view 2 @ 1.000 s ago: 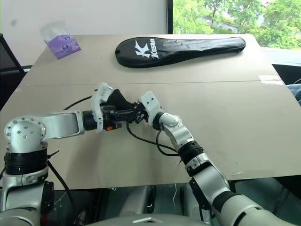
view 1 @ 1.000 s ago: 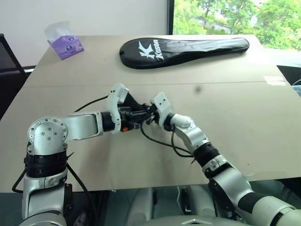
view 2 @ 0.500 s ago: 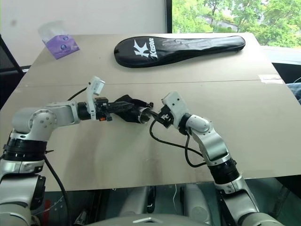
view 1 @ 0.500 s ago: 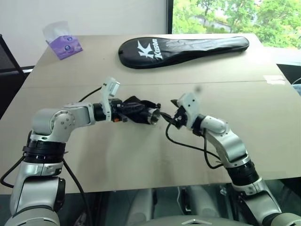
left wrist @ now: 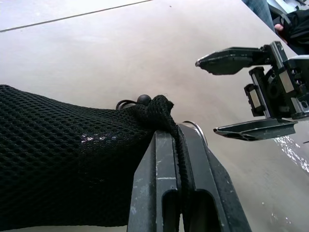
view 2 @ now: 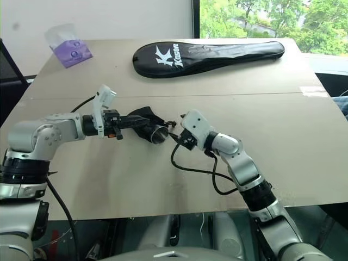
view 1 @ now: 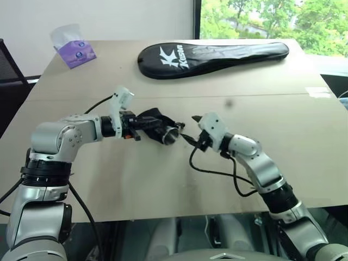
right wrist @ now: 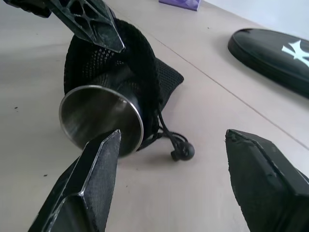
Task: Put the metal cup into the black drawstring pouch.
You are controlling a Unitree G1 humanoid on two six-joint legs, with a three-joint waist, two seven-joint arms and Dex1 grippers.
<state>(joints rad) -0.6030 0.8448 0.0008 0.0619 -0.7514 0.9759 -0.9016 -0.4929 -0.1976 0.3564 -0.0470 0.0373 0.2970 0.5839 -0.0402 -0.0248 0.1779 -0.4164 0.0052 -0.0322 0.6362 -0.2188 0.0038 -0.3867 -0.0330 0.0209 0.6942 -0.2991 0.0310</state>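
Lying on its side near the middle of the tan table [view 1: 283, 141], the metal cup [right wrist: 99, 123] sits mostly inside the black drawstring pouch [right wrist: 140, 72], with its open, round steel end poking out of the fabric mouth. That end is a hollow mouth with a thin, bright rim and a darker steel interior. The pouch is soft matte black mesh with a fine net weave, bunched and creased around the cup; a thin dark cord trails from its mouth and ends in a small round bead [right wrist: 183, 151] resting on the table.

From the table's centre, the pouch and cup lie toward 9 o'clock. The left gripper [left wrist: 181, 145] comes in from 9 o'clock of the pouch, its jaws clenched tight on a gathered fold of mesh at the pouch's mouth. The right gripper [view 1: 190, 130] is at 3 o'clock of the cup, just beside its shiny end but apart from it, its fingers [right wrist: 89, 188] spread wide and grasping nothing.

At 12 o'clock, well apart, a long black racket cover [view 1: 212, 54] with white lettering lies across the far side. A purple tissue pack [view 1: 76, 51] sits at 10 o'clock.
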